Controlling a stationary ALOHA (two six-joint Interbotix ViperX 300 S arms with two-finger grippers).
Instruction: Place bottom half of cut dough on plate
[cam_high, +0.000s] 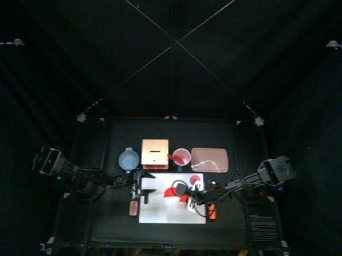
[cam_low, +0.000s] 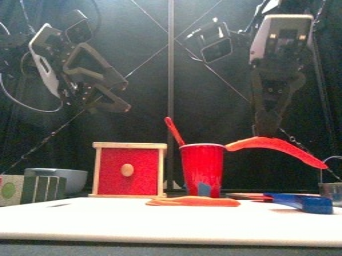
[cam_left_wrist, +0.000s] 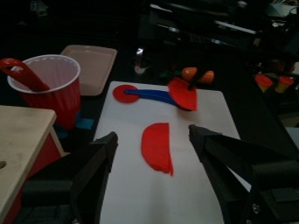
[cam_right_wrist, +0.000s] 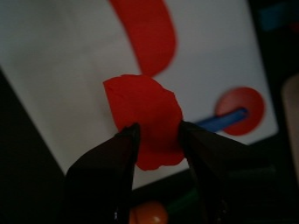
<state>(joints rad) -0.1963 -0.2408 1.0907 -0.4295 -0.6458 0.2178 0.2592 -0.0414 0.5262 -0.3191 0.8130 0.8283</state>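
Observation:
My right gripper (cam_right_wrist: 158, 131) is shut on a red piece of cut dough (cam_right_wrist: 142, 101) and holds it above the white cutting board (cam_right_wrist: 70, 70). In the front view the held dough (cam_low: 277, 150) hangs off the right gripper (cam_low: 274, 132), clear of the board. The other dough half (cam_left_wrist: 158, 146) lies flat on the board (cam_left_wrist: 128, 188). My left gripper (cam_left_wrist: 152, 133) is open and empty, raised over the board's left edge. The pink plate (cam_high: 209, 157) sits behind the board on the right, and also shows in the left wrist view (cam_left_wrist: 91, 63).
A red cup (cam_low: 203, 168) with a red tool in it stands behind the board, next to a wooden box (cam_low: 130, 168). A blue-handled cutter (cam_left_wrist: 146, 94) lies on the board's far end. A small container (cam_high: 127, 158) sits at the back left.

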